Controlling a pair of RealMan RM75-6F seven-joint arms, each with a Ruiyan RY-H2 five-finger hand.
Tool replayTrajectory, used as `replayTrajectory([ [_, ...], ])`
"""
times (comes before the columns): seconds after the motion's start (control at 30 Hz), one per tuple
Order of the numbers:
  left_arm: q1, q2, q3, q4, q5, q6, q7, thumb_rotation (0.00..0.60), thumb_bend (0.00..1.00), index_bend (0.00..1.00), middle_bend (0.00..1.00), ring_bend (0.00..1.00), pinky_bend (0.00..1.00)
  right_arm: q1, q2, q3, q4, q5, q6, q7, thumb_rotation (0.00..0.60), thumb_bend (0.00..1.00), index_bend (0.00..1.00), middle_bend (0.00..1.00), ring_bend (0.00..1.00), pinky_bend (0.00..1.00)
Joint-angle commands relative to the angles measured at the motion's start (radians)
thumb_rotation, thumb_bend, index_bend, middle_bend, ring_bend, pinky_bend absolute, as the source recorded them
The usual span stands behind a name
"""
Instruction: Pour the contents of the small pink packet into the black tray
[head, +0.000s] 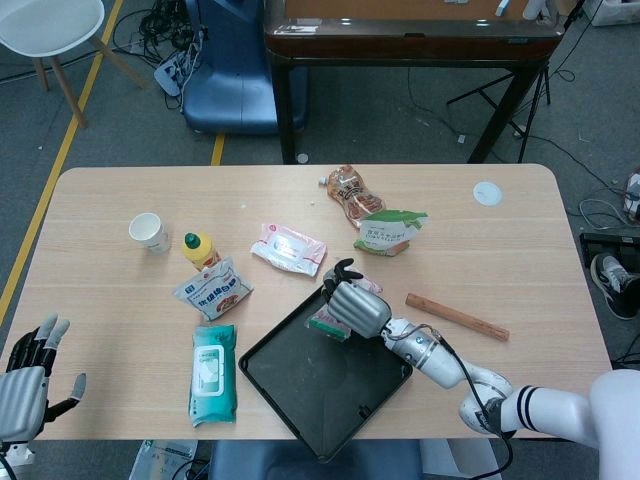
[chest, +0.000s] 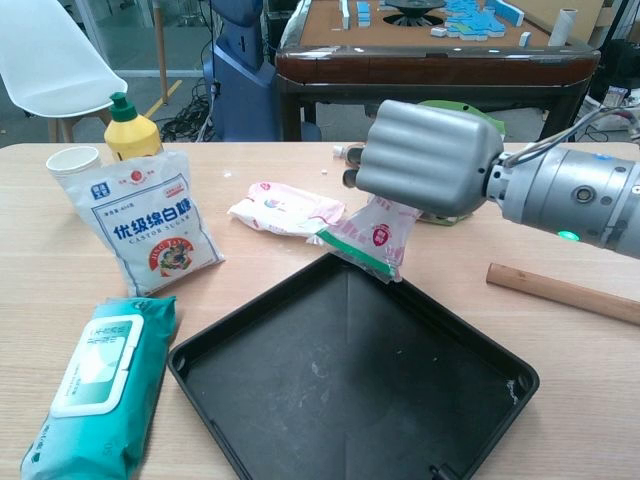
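1. The right hand holds the small pink packet, fingers wrapped over its upper part. In the chest view, the packet hangs tilted at centre frame, its green-edged end pointing down and left.

2. That lower end sits above the far corner of the black tray, which fills the lower middle of the chest view. In the head view, the right hand and packet overlap the tray's upper edge.

3. The step in hand looks like the tip-over: the packet is over the tray and angled mouth-down. Nothing is visible falling, and the tray floor shows only faint smudges; whether the packet's mouth is open cannot be told from here.

4. The next move likely calls for a steeper tilt, perhaps a shake, with the mouth brought further inward so the contents miss the rim and the table.

5. The left hand rests at the lower left edge of the head view, well apart from the tray, fingers spread and holding nothing.
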Motion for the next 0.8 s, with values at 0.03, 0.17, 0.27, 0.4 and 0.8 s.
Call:
replayTrajectory([
  [0.03, 0.001, 0.000, 0.000, 0.002, -0.003, -0.002, -0.002, 0.600, 0.36, 0.08, 0.00, 0.00, 0.03, 0.006, -0.011, -0.003, 0.014, -0.019, 0.009, -0.032, 0.600, 0.29, 0.71, 0.64, 0.59, 0.40],
  [0.17, 0.000, -0.001, -0.002, 0.003, -0.003, -0.004, -0.005, 0.600, 0.36, 0.08, 0.00, 0.00, 0.03, 0.011, -0.020, -0.025, 0.035, -0.046, -0.003, -0.085, 0.600, 0.29, 0.73, 0.64, 0.60, 0.40],
  [0.27, 0.000, -0.003, -0.001, 0.005, -0.004, -0.005, -0.007, 0.600, 0.36, 0.08, 0.00, 0.00, 0.03, 0.004, -0.032, -0.026, 0.043, -0.047, 0.007, -0.103, 0.600, 0.29, 0.73, 0.64, 0.60, 0.40],
  [0.4, 0.002, -0.002, -0.002, 0.007, -0.007, -0.004, -0.009, 0.600, 0.36, 0.08, 0.00, 0.00, 0.03, -0.001, -0.041, -0.027, 0.060, -0.048, 0.010, -0.124, 0.600, 0.29, 0.73, 0.64, 0.61, 0.40],
  [0.8, 0.003, -0.006, -0.003, 0.009, -0.013, -0.009, -0.008, 0.600, 0.36, 0.08, 0.00, 0.00, 0.03, -0.026, -0.067, -0.038, 0.103, -0.025, -0.003, -0.217, 0.600, 0.29, 0.74, 0.65, 0.61, 0.40],
])
